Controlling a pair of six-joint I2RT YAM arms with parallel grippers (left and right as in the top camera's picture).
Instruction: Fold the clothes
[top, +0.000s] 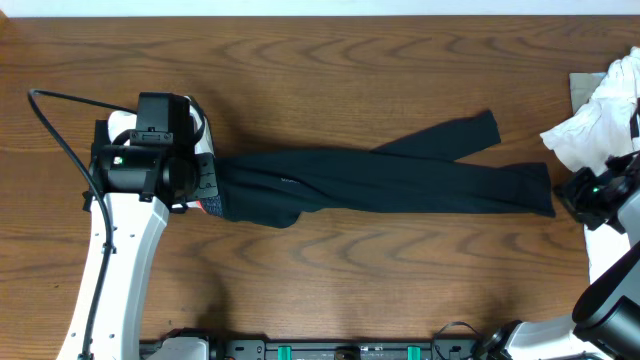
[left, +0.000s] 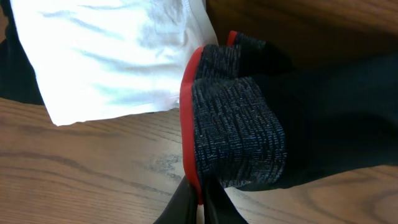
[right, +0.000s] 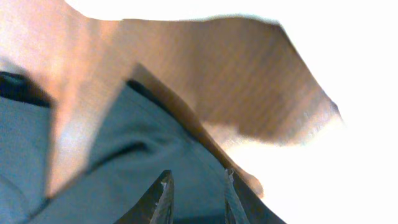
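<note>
Your left gripper (left: 200, 205) is clenched on the red edge of the waistband (left: 236, 130), at the left end of the black trousers (top: 400, 180). A white garment (left: 112, 56) lies touching that waistband on its far side.

Your right gripper (right: 198, 196) is at the opposite end, over the leg ends at the right of the table (top: 330, 290). Its jaws stand apart with dark cloth below them. That view is blurred and washed out, but nothing looks pinched between them.

The trousers lie stretched left to right across the middle of the table. The two legs splay at the right end, one angling toward the far side and the other running straight. A heap of white clothes (top: 600, 110) sits at the far right edge, near the right gripper.

As I read it, you are setting up the first fold: the waist is secured and the leg end is not yet taken. The next move calls for closing the right jaws on the cuff of the near leg, then carrying it left toward the waistband. Mind the splayed far leg, which is likely to fold crooked unless you bring it alongside first.
</note>
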